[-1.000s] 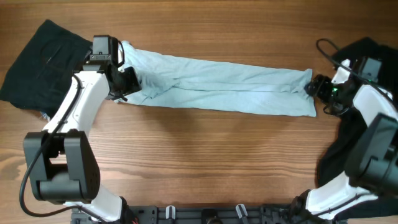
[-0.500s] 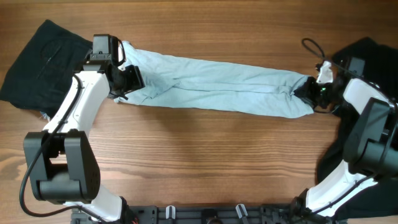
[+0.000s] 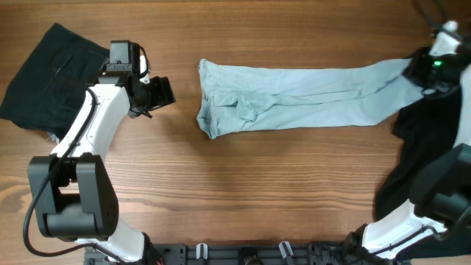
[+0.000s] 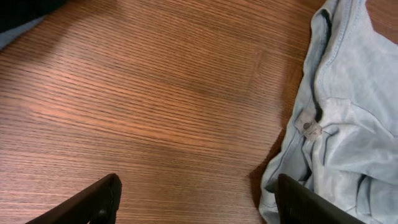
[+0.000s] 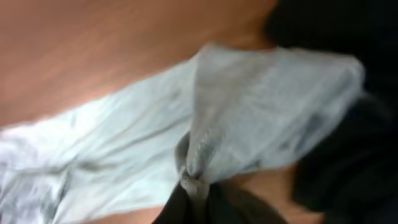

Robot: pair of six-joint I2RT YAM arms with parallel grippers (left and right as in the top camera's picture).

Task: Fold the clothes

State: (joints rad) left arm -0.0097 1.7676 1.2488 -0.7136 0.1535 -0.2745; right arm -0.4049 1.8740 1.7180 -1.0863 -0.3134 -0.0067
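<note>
Clothes on the table: one pale blue garment and two black ones. The pale blue garment lies stretched out long across the upper middle of the table, left end crumpled and folded over on itself, right end pulled up toward the far right corner. The right gripper is clenched on that right end; the right wrist view, blurred, shows pale blue fabric bunched into a knot at the gripper, with dark cloth right beside it. The left gripper is released, jaws spread wide, holding nothing, and sits apart from the garment's left end with bare wood between. The left wrist view shows the left finger over bare table and the right one in front of the rumpled blue edge, not touching. The left black garment lies flat at the far left corner, by the left arm. The right black garment is heaped along the right edge, the blue end overlapping it.
</note>
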